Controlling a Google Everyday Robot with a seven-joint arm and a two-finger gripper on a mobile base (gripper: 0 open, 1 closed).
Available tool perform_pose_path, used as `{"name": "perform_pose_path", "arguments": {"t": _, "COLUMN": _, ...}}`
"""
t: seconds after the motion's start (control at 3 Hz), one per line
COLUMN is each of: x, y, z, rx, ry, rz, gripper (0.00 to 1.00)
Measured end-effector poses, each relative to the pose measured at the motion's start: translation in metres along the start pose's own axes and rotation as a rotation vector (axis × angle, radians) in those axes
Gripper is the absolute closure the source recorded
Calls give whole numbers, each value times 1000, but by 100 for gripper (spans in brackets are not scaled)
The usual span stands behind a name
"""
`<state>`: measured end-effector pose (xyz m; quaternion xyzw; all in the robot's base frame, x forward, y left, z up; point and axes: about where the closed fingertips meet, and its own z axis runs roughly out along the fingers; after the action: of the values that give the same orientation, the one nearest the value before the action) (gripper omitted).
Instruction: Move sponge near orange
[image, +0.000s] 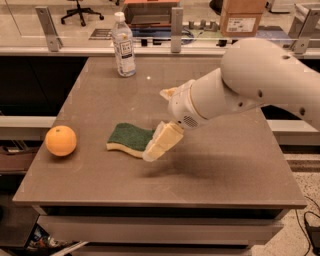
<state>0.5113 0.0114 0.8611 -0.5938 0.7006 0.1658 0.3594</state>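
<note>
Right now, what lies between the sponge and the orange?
Only bare table, as the camera view shows; sponge and orange lie apart. The gripper sits at the sponge's edge away from the orange.

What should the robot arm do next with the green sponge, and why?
Probably leave the sponge where it is and draw the open tool up and away to the right. The tool is at the sponge's right end, and the sponge lies flat on the table, apart from the orange to its left, and it has likely been let go.
</note>
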Motion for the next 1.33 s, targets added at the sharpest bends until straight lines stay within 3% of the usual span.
{"name": "perform_pose_path", "arguments": {"t": 0.67, "x": 31, "y": -54, "z": -72, "rx": 107, "ry": 5, "rz": 47, "gripper": 0}}
{"name": "perform_pose_path", "arguments": {"t": 1.33, "x": 61, "y": -94, "z": -166, "rx": 323, "ry": -6, "rz": 103, "gripper": 0}}
